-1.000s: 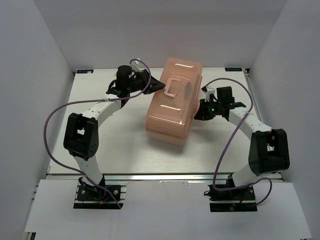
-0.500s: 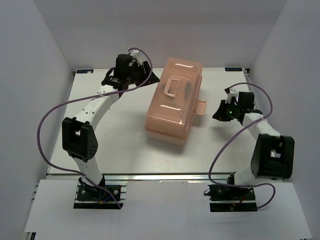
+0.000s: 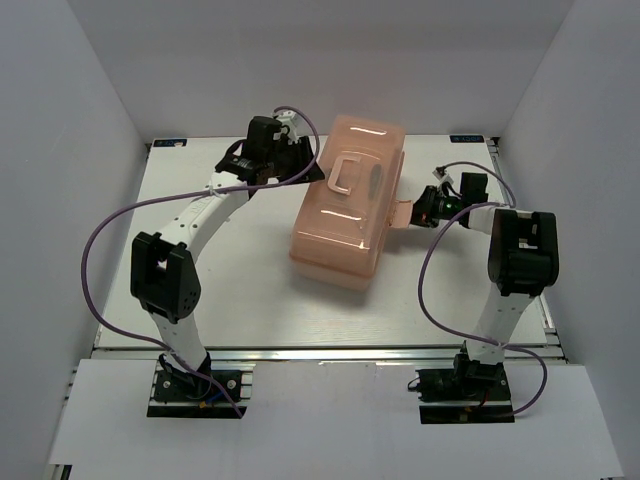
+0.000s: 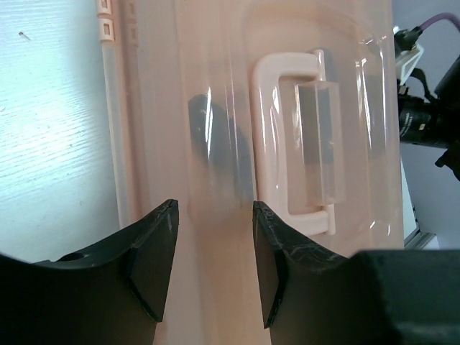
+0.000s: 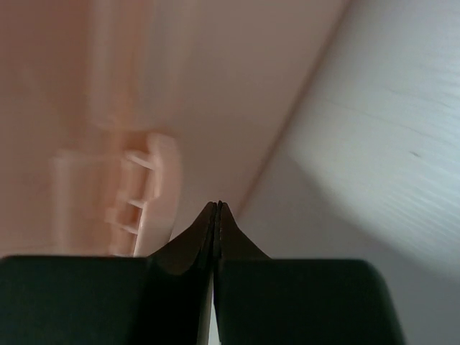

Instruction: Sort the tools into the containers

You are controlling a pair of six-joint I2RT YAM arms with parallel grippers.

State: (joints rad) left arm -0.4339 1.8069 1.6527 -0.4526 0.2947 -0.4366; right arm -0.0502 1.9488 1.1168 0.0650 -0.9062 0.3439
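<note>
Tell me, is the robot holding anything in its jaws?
No, nothing. The left jaws stand open over the toolbox lid with nothing between them; the right jaws are shut on nothing, beside its latch.

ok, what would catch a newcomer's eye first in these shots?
The big salmon-pink toolbox in the middle of the table, lid closed, with dark shapes showing through it. The left end effector hangs open over the lid's left side beside the handle. The right end effector is shut, its tip next to the latch that sticks out of the box's right side.
</note>
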